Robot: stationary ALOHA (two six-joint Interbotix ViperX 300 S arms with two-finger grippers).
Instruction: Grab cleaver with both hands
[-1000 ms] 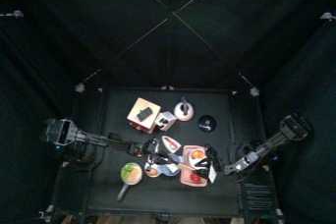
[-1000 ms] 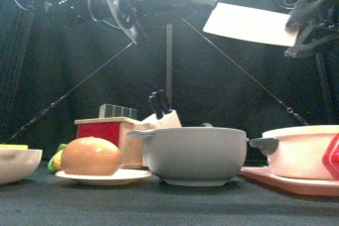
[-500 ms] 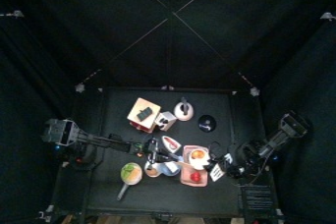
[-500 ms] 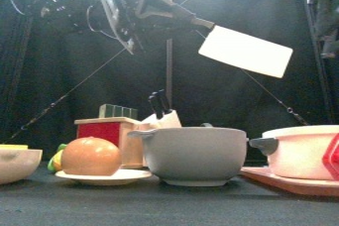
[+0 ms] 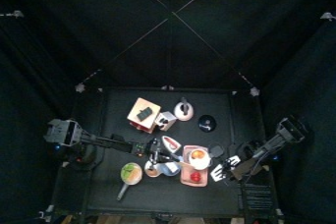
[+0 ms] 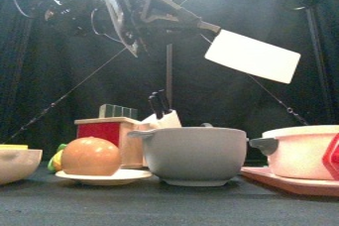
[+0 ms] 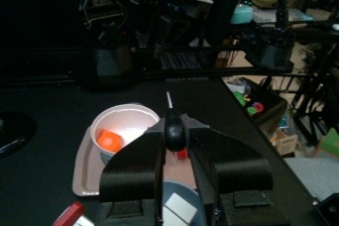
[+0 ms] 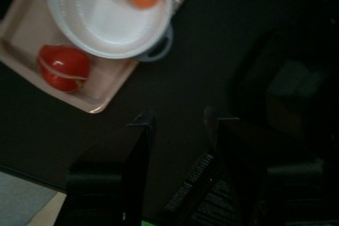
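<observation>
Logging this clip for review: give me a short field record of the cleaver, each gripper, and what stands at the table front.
cleaver: held up in the air above the table, blade tilted, handle toward the left arm
left gripper: shut on the cleaver handle
right gripper: open, empty, apart from the cleaver, above the bare table beside the tray
both-hand grasp: not yet done
table front: onion on a plate, grey bowl, white pot
</observation>
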